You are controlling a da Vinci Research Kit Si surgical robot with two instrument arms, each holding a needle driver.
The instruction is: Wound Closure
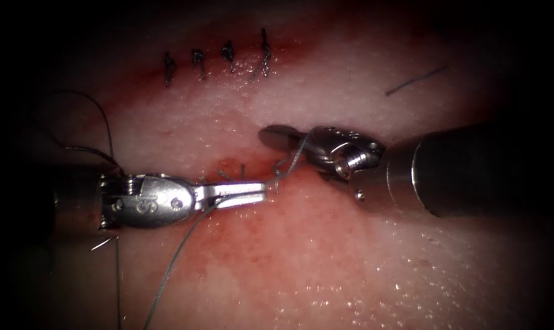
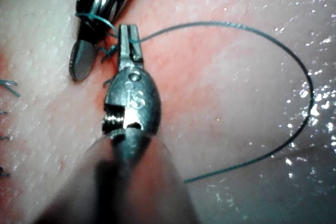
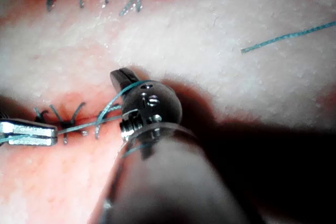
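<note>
Tissue reddened; left gripper clamps thread, right gripper's state unclear.

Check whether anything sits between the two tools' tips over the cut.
Only thread: the left tool is shut on it, and it runs up across the right tool. Nothing else visible lies between them on the tissue.

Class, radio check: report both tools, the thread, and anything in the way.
Left tool shut on thread at the cut. Right tool thread wrapped around it, jaws shut, holding nothing visible. Loose thread piece lies right, clear of the work.
</note>
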